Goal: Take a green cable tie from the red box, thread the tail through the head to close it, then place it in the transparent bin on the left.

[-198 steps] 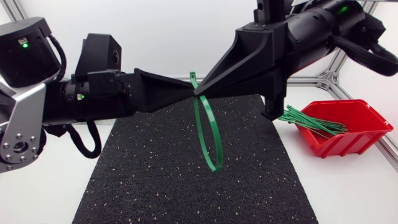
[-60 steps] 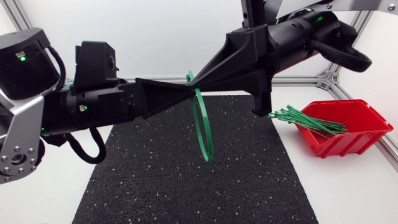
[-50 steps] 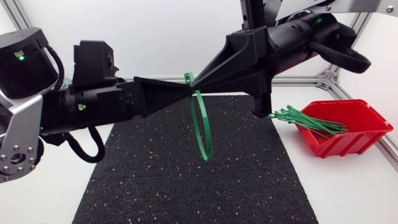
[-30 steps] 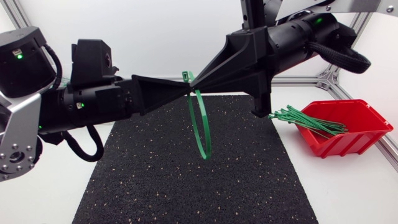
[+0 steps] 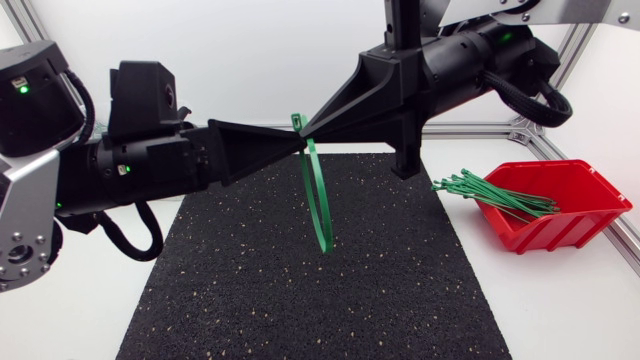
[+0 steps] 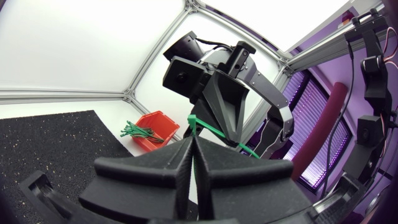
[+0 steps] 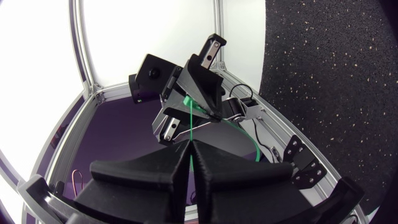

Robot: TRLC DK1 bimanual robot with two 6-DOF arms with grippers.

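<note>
Head view, looped green cable tie (image 5: 323,240), clamped by left tool (image 5: 302,144), right tool (image 5: 309,129)

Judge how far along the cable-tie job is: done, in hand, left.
Done: one green cable tie is out of the red box and looks looped shut. In hand: left jaws and right jaws both pinch it near its head, above the mat. Left: dropping it in the transparent bin, which no view shows.

Black mat (image 5: 300,300) (speckled), white table (image 5: 560,310)
</note>
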